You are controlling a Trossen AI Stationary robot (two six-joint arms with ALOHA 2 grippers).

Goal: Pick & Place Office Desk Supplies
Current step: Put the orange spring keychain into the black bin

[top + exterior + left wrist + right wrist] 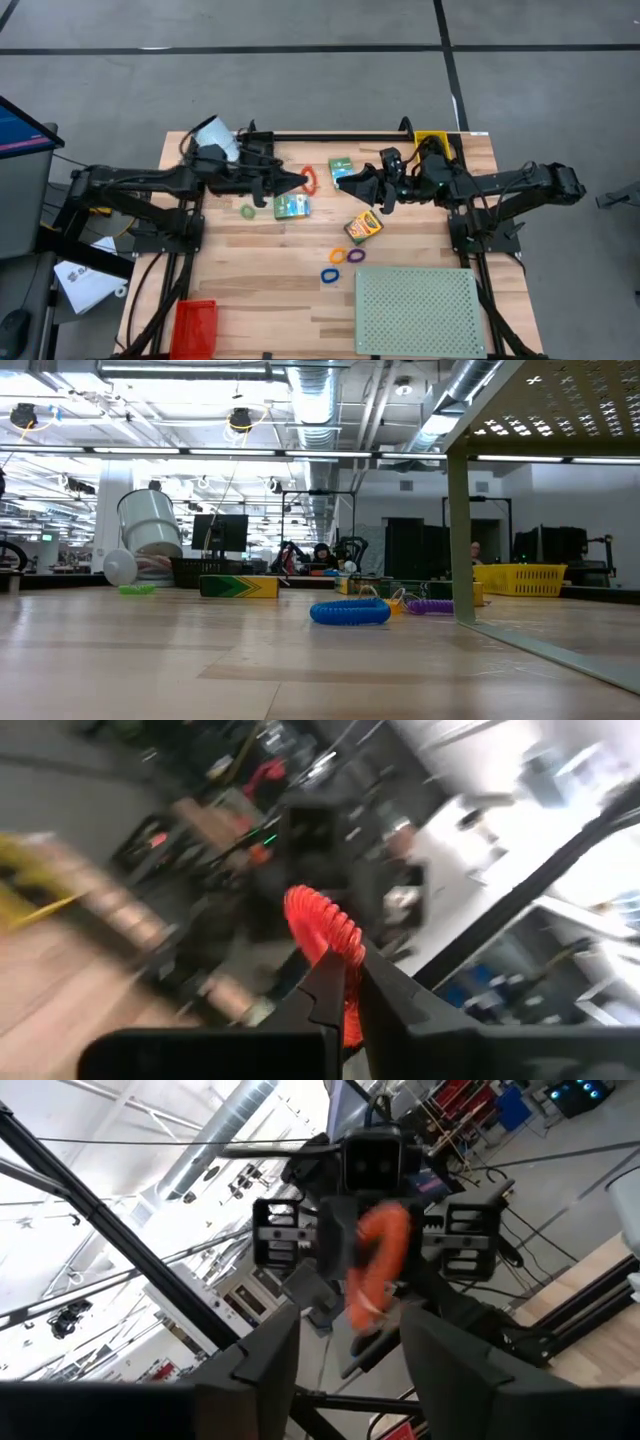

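1. Two arms meet above the far middle of the worktop (250, 270), their tips facing each other over the wood.
2. Pinched in the left gripper (303, 181) is an orange-red coil ring (311, 180); its fingers are pressed together on it, and the left wrist view shows the ring (322, 935) standing up between the finger (322, 988) tips.
3. Just opposite, the right gripper (343, 183) has its fingers spread and holds nothing; in its wrist view the ring (380, 1260) hangs in the other arm's grip, beyond the gap.
4. My reading is that the ring is in a handover between the arms, now carried by the left one alone.
5. Most supplies lie loose on the wood: a green box (292, 207) under the left arm, a second green box (341, 166) near the right gripper, and a crayon box (363, 227) nearer the front.
6. Loose rings remain too: a green ring (247, 211), an orange ring (338, 256) touching a purple ring (356, 255), and a blue ring (329, 274).
7. A red bin (194, 325) at the front left corner and a yellow basket (434, 143) at the far right look like likely drop spots; I cannot tell what either holds.
8. Judged so, the task is early, with nearly every item left to place.
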